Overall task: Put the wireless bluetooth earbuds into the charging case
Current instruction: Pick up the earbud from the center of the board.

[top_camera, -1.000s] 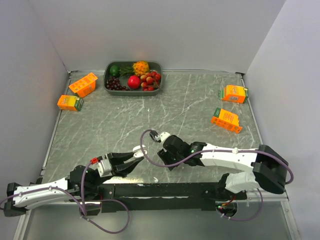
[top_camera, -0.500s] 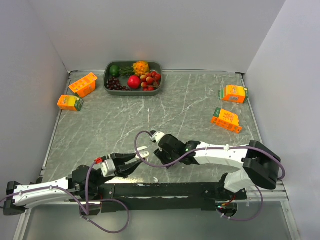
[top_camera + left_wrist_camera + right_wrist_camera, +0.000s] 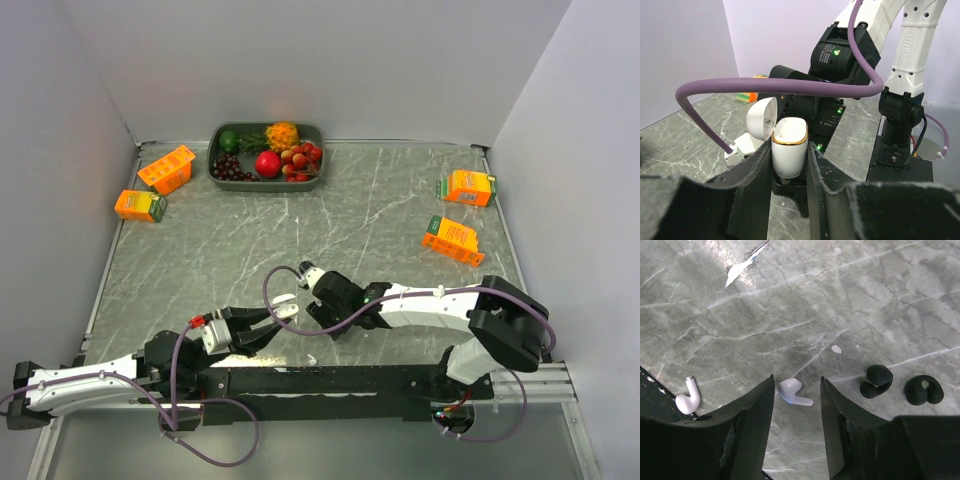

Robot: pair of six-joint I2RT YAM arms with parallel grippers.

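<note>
Your left fingers (image 3: 789, 167) are clamped on the open charging case (image 3: 788, 145). Your right fingers (image 3: 797, 382), half spread and empty, straddle a white earbud (image 3: 794, 392) lying on the counter (image 3: 840, 300). It seems off-centre, nearer the 9 o'clock finger, so closing could flick it toward the black earbuds (image 3: 877, 380) at 3 o'clock.

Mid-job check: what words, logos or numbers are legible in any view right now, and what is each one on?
"I2RT", running vertically on the white section of the right arm, left wrist view.
Small grey mark on the charging case lid: a logo, too small to read.
Print on the orange cartons: too small to read.
Nothing else legible.
</note>
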